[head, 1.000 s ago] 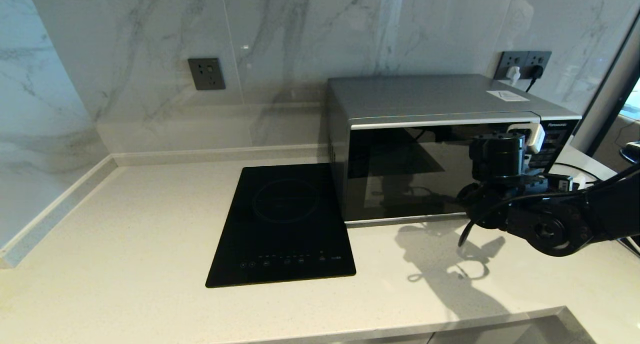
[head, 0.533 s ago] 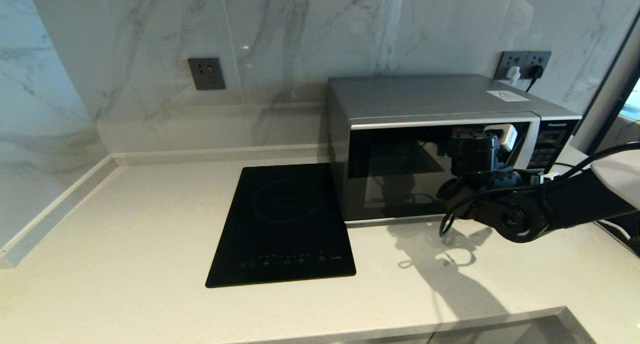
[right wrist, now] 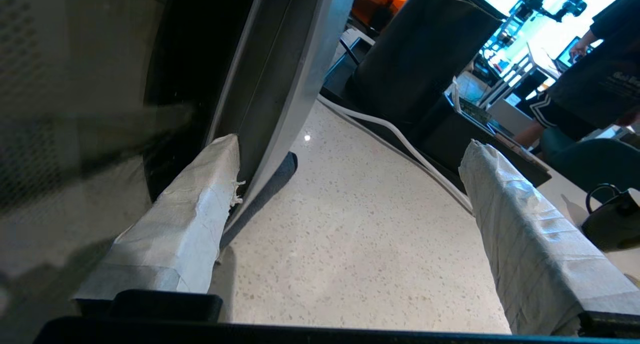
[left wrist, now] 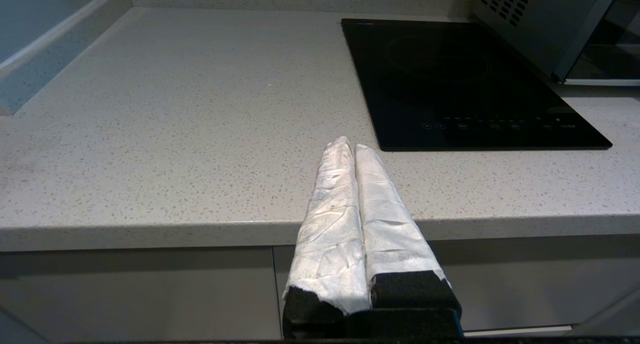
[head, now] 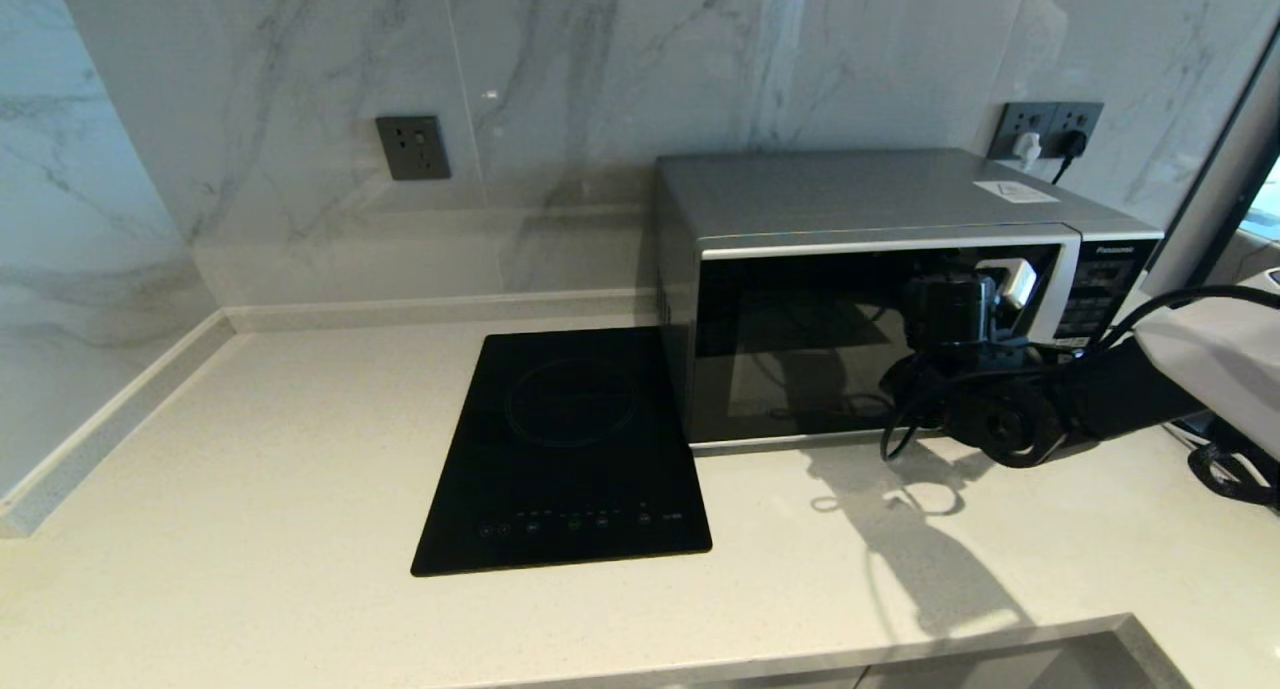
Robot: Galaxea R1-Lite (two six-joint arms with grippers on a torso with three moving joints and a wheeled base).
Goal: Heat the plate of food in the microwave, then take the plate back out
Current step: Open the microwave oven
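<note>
The silver-grey microwave stands at the back right of the counter with its dark glass door closed. My right gripper is up against the door's right end, by the curved silver handle. It is open: one taped finger lies against the glass behind the handle, the other finger stands far off it. The plate of food is out of view. My left gripper is shut and empty, parked low at the counter's front edge.
A flat black glass cooktop is set into the counter left of the microwave. Wall sockets with plugs sit behind the oven, another socket is at the left. Dark cables lie at the far right.
My right arm has swung left and in toward the microwave, carrying the open gripper from in front of the button panel to the handle at the door's right end.
</note>
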